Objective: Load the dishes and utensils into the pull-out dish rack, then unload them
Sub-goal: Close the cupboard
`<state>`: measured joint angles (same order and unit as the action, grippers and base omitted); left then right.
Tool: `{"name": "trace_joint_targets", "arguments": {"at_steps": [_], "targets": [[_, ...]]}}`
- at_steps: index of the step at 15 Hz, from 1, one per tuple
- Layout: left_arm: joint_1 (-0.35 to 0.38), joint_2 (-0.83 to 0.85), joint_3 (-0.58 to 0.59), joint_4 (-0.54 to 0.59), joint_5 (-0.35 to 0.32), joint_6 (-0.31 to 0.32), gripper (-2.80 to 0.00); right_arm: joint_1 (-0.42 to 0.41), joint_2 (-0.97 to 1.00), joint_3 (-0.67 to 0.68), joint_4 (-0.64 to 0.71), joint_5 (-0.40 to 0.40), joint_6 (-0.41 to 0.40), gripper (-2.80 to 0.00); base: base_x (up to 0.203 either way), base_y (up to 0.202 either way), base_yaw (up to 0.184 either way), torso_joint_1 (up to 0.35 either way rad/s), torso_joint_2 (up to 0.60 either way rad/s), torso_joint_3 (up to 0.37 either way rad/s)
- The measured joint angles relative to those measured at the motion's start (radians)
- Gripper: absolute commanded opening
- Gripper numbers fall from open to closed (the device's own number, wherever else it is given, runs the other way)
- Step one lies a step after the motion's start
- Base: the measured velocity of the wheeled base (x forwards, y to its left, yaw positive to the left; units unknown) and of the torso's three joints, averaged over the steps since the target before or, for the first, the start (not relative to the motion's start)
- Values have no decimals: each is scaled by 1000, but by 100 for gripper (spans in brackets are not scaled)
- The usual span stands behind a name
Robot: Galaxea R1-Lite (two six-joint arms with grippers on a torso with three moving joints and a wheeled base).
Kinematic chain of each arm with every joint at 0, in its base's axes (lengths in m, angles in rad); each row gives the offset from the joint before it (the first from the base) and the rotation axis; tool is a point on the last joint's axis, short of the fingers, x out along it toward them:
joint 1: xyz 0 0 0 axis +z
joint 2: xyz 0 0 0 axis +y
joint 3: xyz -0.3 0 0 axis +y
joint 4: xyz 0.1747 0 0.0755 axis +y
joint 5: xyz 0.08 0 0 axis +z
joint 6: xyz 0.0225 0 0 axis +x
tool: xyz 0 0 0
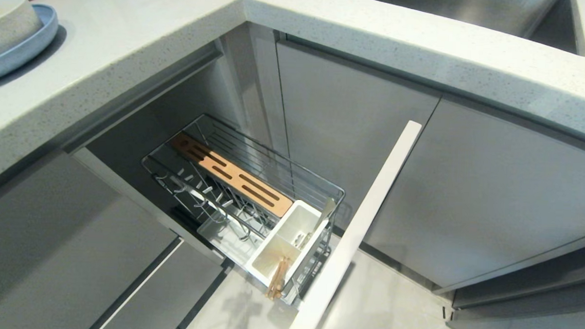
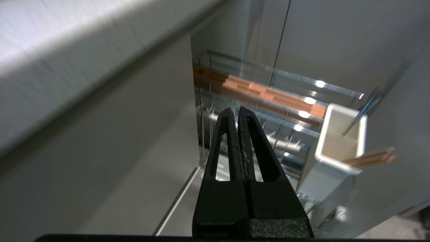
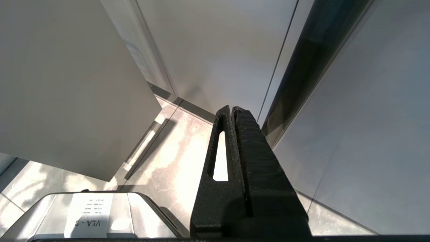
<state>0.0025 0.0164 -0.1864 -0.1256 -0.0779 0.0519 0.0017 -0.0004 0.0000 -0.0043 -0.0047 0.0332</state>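
Standing pulled out, the rack (image 1: pixel 253 182) holds chopsticks (image 1: pixel 277 280) in its caddy (image 1: pixel 304 214); bowl (image 1: pixel 8 20) on plate (image 1: pixel 26 48) at ten o'clock; both the left gripper (image 2: pixel 237 112) and right gripper (image 3: pixel 232 111) pressed together, empty.

A home kitchen: speckled countertop (image 1: pixel 146 37), grey cabinets (image 1: pixel 491 191) (handleless), pull-out dish rack (image 1: pixel 252 192).
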Motion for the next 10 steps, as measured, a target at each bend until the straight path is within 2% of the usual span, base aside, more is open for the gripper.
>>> {"name": "trace_joint_targets", "arguments": {"at_steps": [2,4,6,10], "targets": [[0,-11,136,-97,3,24,-280,0,0,0,-1,0,0,-280,0,0,0,0,0,0],[0,-16,174,-21,15,33,-280,0,0,0,0,0,0,-280,0,0,0,0,0,0],[0,-17,184,68,37,-13,-280,0,0,0,0,0,0,-280,0,0,0,0,0,0],[0,-18,186,72,41,-32,-280,0,0,0,-1,0,0,-280,0,0,0,0,0,0]]}}
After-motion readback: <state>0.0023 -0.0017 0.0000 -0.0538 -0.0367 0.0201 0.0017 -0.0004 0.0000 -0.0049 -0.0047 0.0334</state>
